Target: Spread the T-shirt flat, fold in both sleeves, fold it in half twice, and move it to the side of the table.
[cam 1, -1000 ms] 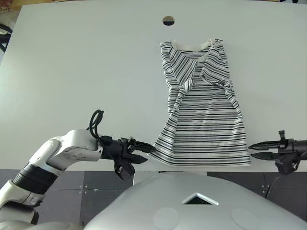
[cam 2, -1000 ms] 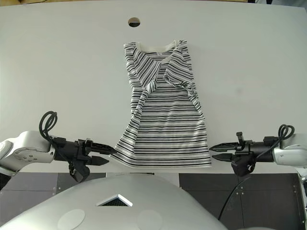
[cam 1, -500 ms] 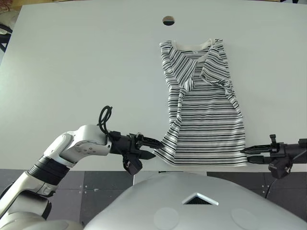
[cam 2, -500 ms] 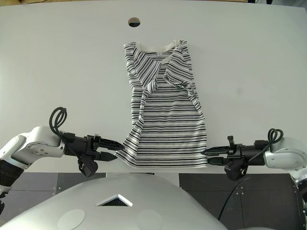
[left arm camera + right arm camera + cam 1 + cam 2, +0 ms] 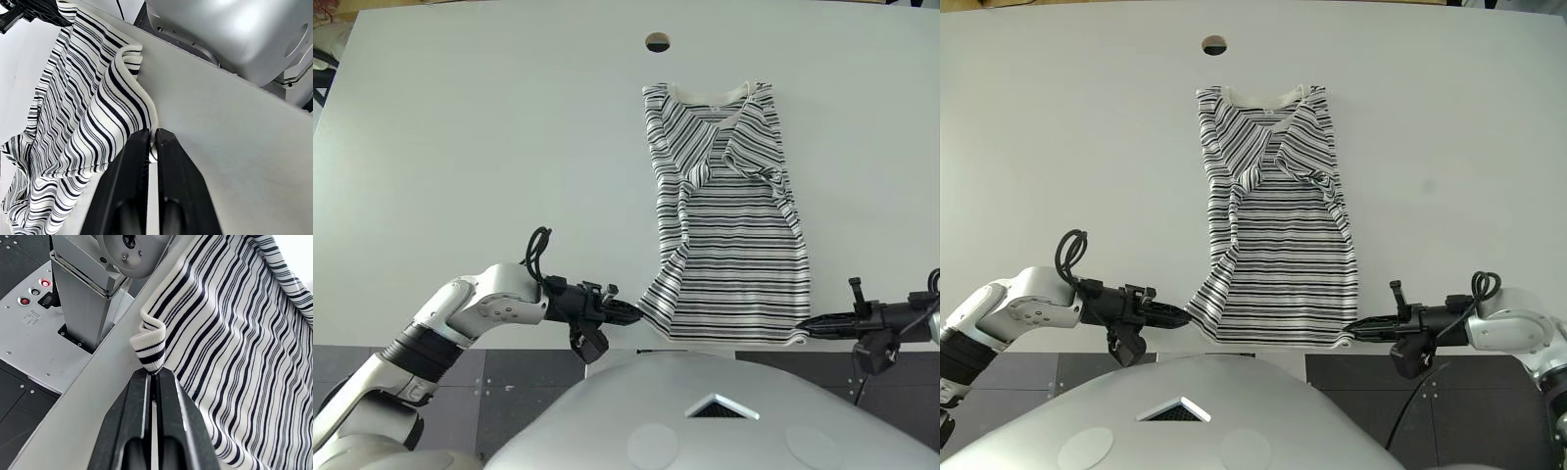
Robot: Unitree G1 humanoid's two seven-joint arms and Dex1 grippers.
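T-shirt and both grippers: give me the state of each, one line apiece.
T-shirt: lying on the table, sleeves folded in, not yet folded in half, both bottom corners pinched.
Left gripper: shut on the T-shirt's bottom corner at the table's near edge.
Right gripper: shut on the T-shirt's other bottom corner.

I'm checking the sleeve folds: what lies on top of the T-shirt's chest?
Folded-in sleeve fabric lies bunched across the chest of the T-shirt, below the collar. The chest panel beneath it is covered.
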